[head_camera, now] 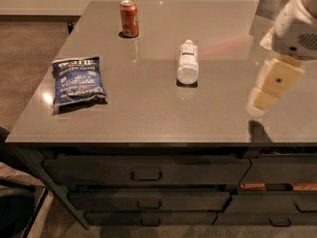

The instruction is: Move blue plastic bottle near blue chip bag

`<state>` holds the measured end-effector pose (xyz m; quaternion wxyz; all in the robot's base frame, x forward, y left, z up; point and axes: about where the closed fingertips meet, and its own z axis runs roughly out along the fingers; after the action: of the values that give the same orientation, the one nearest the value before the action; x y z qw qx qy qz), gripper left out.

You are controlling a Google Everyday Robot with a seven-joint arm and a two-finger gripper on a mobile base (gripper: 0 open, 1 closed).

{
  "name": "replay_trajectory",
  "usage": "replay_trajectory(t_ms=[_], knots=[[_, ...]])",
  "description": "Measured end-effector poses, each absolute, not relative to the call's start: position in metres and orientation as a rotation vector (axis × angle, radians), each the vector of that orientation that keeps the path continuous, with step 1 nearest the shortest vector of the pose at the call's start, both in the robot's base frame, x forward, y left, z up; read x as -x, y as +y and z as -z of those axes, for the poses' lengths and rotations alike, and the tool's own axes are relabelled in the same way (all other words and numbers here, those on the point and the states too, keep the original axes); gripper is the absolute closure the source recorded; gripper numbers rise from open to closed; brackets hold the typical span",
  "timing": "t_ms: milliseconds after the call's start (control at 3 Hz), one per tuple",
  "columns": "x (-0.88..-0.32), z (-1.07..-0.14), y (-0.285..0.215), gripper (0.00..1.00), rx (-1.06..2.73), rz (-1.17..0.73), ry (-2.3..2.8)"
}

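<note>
The blue plastic bottle (188, 62) is small and whitish with a white label. It lies on its side near the middle of the grey counter (148, 113), cap pointing away. The blue chip bag (78, 80), dark blue with "VINEGAR" lettering, lies flat near the counter's left edge, well apart from the bottle. My gripper (265, 95) hangs above the counter's right side, to the right of the bottle and a little nearer the front edge. It touches nothing and holds nothing.
An orange soda can (129, 18) stands upright at the back left of the counter. A grey container (270, 4) sits at the back right corner behind my arm. Drawers with handles (146, 175) run below the front edge.
</note>
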<state>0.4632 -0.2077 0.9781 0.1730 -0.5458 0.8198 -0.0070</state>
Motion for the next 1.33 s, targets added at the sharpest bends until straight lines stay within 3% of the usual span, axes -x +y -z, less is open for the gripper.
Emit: replay_trajectory(t_ms=[667, 1333], knots=[[-0.516, -0.963, -0.179, 0.0, 1.15, -0.02, 2.471], [-0.54, -0.957, -0.165, 0.0, 1.012, -0.106, 2.491]])
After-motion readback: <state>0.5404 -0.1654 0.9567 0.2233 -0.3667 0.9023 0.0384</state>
